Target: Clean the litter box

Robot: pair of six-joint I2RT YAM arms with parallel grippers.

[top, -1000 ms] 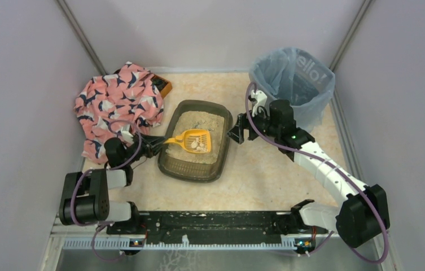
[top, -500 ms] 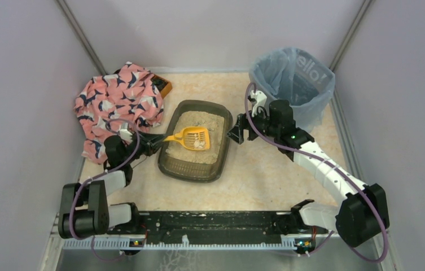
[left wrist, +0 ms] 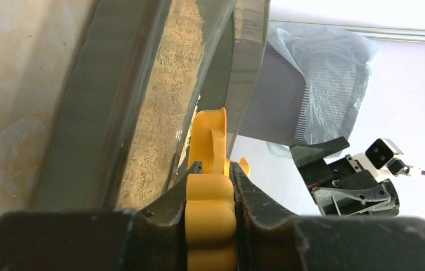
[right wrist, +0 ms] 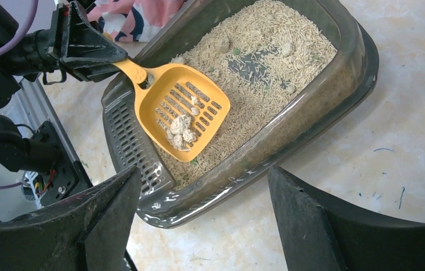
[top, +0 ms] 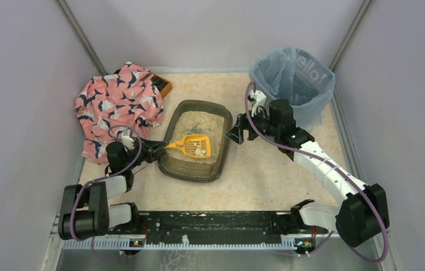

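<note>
Beige, marbled worktop [top: 261, 180] between pale lilac walls: nearest the arm bases, the left fingers [top: 153, 148] are clamped tight on the handle of a yellow-orange slotted scoop [top: 194, 145]. It is held over the near half of the litter box [top: 189, 171] and carries a few pale clumps [right wrist: 180, 129]. The grey-brown tray sits mid-worktop with beige litter inside. Just beside its right rim, the right fingers [top: 236, 135] stand wide apart, holding nothing. Farther back, a patterned pink cloth [top: 117, 101] lies at left and a blue-bagged grey bin [top: 314, 110] stands at right.
</note>
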